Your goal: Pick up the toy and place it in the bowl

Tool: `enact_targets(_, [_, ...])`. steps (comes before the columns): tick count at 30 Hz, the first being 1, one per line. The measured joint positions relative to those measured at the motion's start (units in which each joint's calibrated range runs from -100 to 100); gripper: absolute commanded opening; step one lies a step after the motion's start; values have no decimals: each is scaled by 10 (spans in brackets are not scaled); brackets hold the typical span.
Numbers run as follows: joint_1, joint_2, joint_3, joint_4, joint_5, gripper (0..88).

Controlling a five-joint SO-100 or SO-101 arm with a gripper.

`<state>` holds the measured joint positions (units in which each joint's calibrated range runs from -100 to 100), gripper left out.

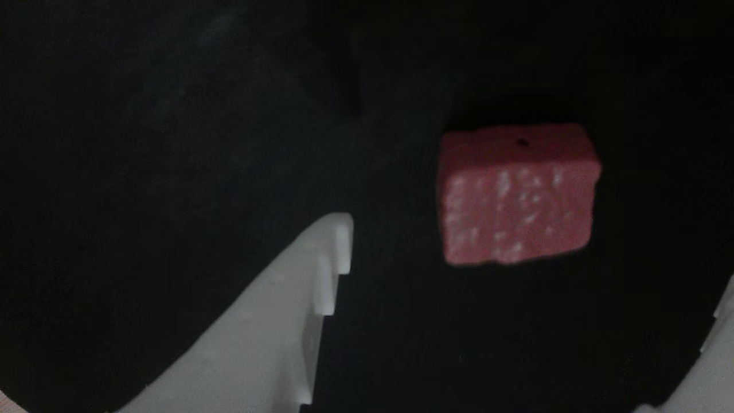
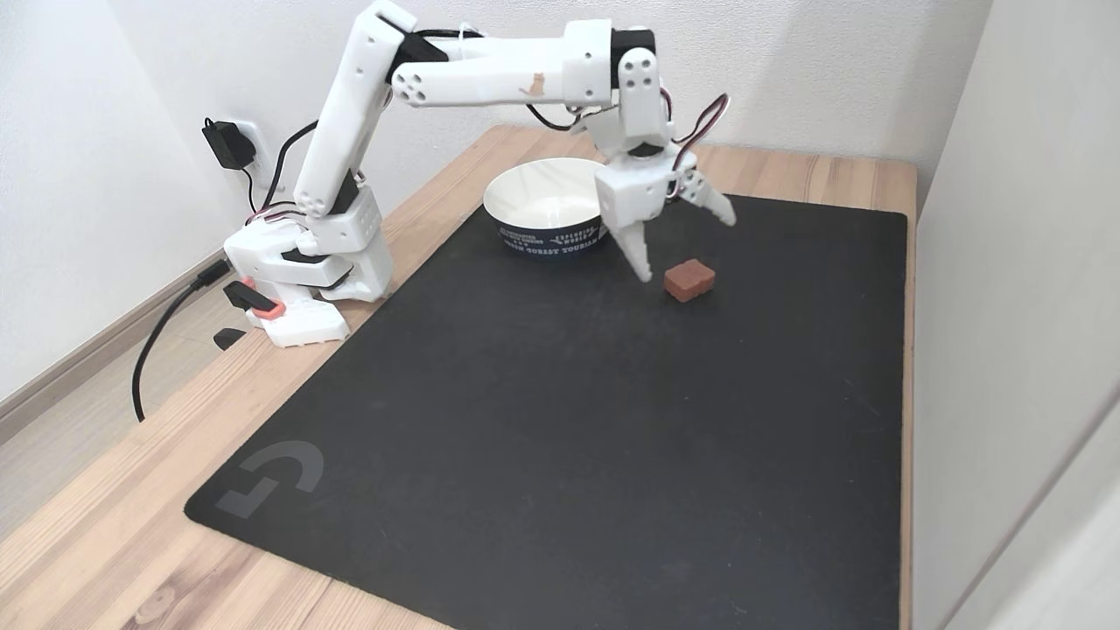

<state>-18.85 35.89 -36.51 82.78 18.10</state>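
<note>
The toy [image 2: 689, 280], a small dull-red block, lies flat on the black mat [image 2: 560, 420], towards the mat's far right part in the fixed view. In the other view the toy [image 1: 518, 195] shows a front face flecked with white and a top face with a tiny dark hole, and it rests on the dark surface with nothing touching it.

The gripper [image 2: 684, 245] hangs just above and beside the toy with its fingers spread wide apart. One white finger [image 2: 637, 254] points down just left of the block in the fixed view; the other juts out to the right, higher up. In the other view a stepped white finger [image 1: 298, 298] rises from the bottom edge left of the toy, and a sliver of the second sits at the lower right corner; the toy lies between them.

The bowl [image 2: 512, 188], pale inside with a dark band of lettering outside, stands at the mat's far edge, just left of the gripper in the fixed view. The arm's base [image 2: 302, 271] sits on the wooden table [image 2: 105, 525] to the left.
</note>
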Motion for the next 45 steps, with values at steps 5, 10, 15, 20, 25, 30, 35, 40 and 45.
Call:
enact_targets(5, [1, 32, 0, -17, 0, 456])
enact_targets(10, [1, 58, -6, -38, 0, 456])
enact_targets(15, [1, 71, -12, -39, 0, 456])
enact_targets(20, [2, 81, -15, -39, 0, 445])
enact_targets(25, [2, 87, -15, -39, 0, 347])
enact_targets(30, [2, 87, -15, -39, 0, 317])
enact_targets(35, [2, 87, -15, -39, 0, 283])
enact_targets(40, [2, 87, -15, -44, 0, 274])
enact_targets(45, [2, 87, -15, -45, 0, 274])
